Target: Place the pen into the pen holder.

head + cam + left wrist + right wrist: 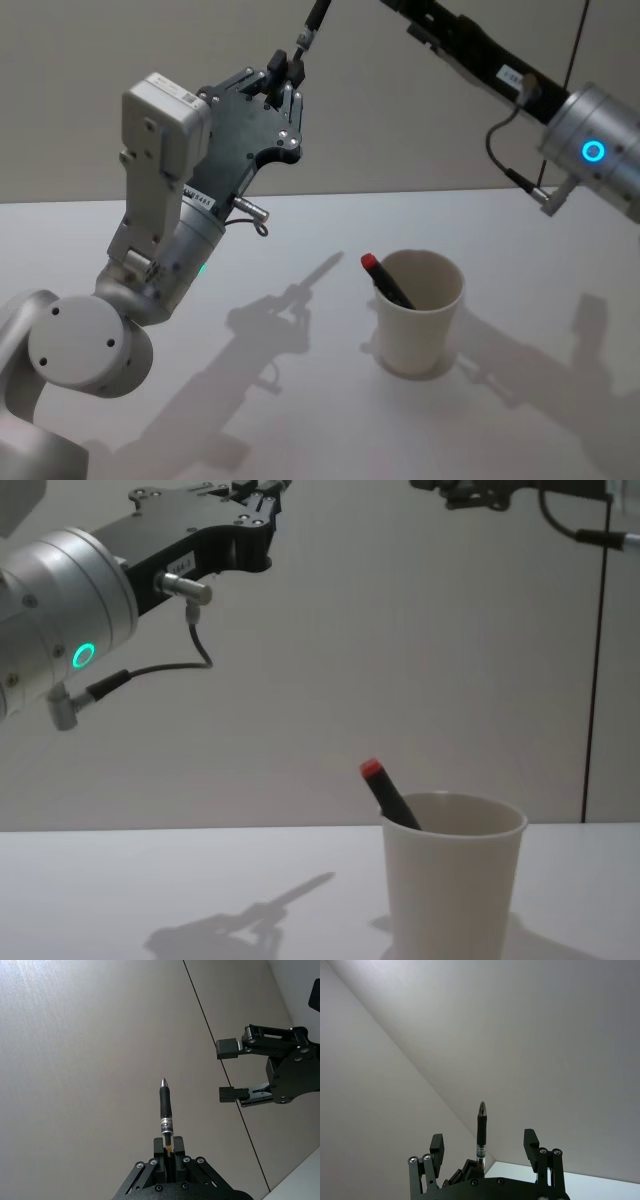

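We are judging the task far from done, though the black marker (388, 281) is leaning inside the white paper cup (420, 330), its red tip poking over the rim. Our left gripper (169, 1147) is clenching a slim ballpoint pen (165, 1110) high overhead, and our right gripper (230, 1071) is hanging released beside it. The cup is standing on a white table (300, 420) before a plain grey wall (400, 630).
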`<action>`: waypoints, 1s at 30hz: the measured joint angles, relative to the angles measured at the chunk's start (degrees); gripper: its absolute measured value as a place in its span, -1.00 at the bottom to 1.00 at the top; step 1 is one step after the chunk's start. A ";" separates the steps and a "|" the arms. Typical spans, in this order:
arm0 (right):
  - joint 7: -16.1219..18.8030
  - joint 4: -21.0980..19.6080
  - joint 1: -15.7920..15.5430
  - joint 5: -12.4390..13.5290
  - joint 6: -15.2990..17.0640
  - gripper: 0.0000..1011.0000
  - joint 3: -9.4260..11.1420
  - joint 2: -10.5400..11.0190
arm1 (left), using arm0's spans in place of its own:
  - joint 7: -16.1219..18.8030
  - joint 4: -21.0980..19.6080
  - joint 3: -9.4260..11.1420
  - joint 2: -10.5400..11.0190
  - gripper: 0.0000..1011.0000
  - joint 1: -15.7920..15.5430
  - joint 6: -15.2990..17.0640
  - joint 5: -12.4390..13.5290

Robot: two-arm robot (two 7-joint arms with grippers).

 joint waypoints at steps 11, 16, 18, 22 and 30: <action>1.09 2.71 2.07 -0.60 -0.07 0.98 -2.04 -1.95 | -0.49 0.12 -0.46 0.28 -0.78 0.34 -0.48 -0.97; 1.32 3.61 2.78 -0.86 -0.37 0.98 -2.79 -2.70 | -0.73 0.20 -0.68 0.43 -0.77 0.51 -0.72 -1.42; 1.40 4.06 3.12 -1.06 -0.58 0.98 -3.17 -3.05 | -0.85 0.27 -0.78 0.51 -0.78 0.57 -0.84 -1.60; 1.50 4.75 3.64 -1.45 -1.06 0.98 -3.68 -3.51 | -0.97 0.35 -0.89 0.58 -0.77 0.65 -0.99 -1.82; 1.73 6.49 4.76 -2.54 -2.28 0.98 -4.72 -4.49 | -1.30 0.65 -1.18 0.67 -0.78 0.80 -1.32 -2.27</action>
